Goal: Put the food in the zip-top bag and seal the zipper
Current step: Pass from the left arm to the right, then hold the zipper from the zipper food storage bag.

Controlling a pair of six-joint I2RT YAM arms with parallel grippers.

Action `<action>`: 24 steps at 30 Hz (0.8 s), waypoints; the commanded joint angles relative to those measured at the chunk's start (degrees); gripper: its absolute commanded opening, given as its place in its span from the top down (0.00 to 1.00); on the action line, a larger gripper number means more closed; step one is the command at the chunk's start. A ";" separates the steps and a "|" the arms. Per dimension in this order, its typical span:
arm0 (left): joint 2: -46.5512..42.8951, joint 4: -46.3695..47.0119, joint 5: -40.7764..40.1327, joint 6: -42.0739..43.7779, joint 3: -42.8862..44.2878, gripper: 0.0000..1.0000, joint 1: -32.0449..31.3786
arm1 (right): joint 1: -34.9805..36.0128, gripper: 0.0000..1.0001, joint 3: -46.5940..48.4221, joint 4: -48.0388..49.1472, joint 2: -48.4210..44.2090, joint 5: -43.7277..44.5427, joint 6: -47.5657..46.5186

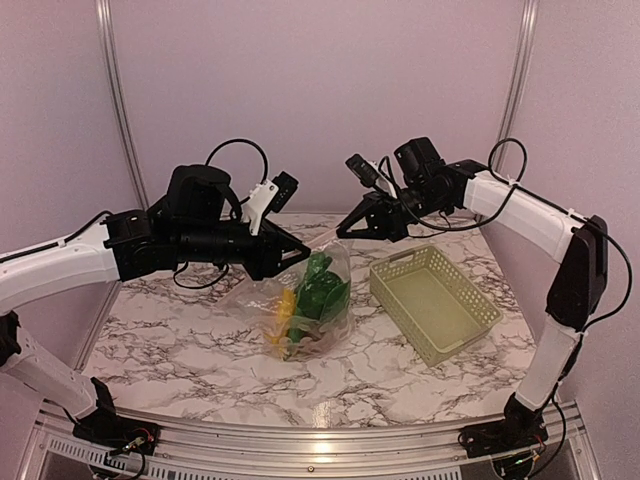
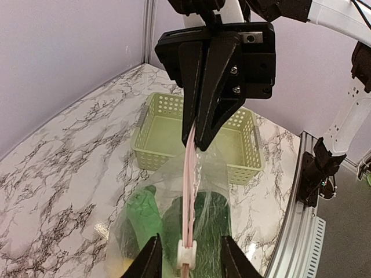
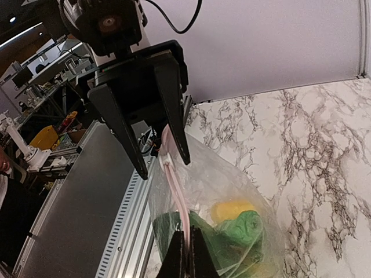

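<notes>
The clear zip-top bag (image 1: 300,305) hangs over the table's middle, held up by its top edge. Inside it are the green leafy vegetable (image 1: 320,285), a yellow piece (image 1: 285,308) and a brownish lump (image 1: 312,343). My right gripper (image 1: 345,233) is shut on the far end of the pink zipper strip (image 2: 190,185); its fingers (image 3: 186,240) pinch it. My left gripper (image 2: 189,243) is open. Its fingers straddle the whitish slider tab (image 2: 186,253) with gaps on both sides. The slider also shows in the right wrist view (image 3: 164,155).
The pale green lattice basket (image 1: 435,300) stands empty on the marble table (image 1: 180,350), right of the bag. Purple walls enclose the back and sides. A metal rail (image 1: 310,440) runs along the near edge.
</notes>
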 commanded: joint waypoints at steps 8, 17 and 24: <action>-3.80 -1.14 -1.98 -0.61 -0.45 0.67 0.18 | 0.59 1.00 3.08 -1.74 -1.20 1.49 -2.76; 1.46 -4.63 0.46 2.98 4.68 0.60 0.27 | 0.63 1.00 3.17 -2.20 -1.51 1.46 -2.72; 3.77 -5.38 0.55 3.94 7.15 0.84 0.36 | 0.58 1.00 2.74 -2.35 -2.15 1.94 -3.26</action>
